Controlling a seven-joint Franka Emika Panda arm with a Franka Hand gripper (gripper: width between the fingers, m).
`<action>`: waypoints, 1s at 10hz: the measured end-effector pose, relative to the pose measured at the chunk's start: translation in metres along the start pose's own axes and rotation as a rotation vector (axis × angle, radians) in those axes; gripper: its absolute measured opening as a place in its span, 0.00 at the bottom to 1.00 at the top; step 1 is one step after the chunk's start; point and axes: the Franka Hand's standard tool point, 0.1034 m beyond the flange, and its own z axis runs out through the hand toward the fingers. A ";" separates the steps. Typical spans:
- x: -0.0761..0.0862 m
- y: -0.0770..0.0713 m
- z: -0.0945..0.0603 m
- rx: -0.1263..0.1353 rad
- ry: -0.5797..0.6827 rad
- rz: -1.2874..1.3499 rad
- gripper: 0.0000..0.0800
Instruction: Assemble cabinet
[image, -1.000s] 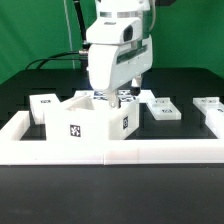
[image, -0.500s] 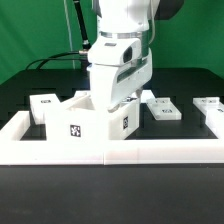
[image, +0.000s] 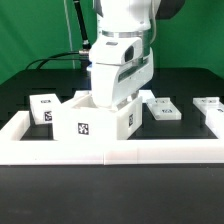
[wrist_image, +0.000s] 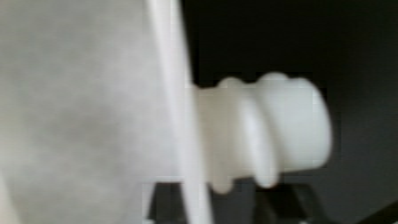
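The gripper (image: 110, 94) reaches down into the open top of the white plastic hollow cabinet body (image: 85, 128). It is about half open and closing. The body stands on the black counter (image: 40, 200) beside the low white rail (image: 150, 152). Since half a second ago, its front tag has shifted toward the exterior view's right.

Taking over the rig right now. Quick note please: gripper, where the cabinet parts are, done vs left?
Gripper: lowered into the open top of the cabinet body, close to a wall. It is about half open and closing.
Parts: the body sits just behind the front rail. Lying loose on the table are the left piece, the near-right piece and the far-right piece.
Done: nothing visibly fitted to the body.
Left: likely all three pieces.
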 end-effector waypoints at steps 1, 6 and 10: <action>0.000 0.000 0.000 0.000 0.000 0.000 0.06; 0.001 0.002 -0.001 -0.008 0.005 0.000 0.05; -0.009 0.014 -0.005 -0.026 0.007 -0.252 0.05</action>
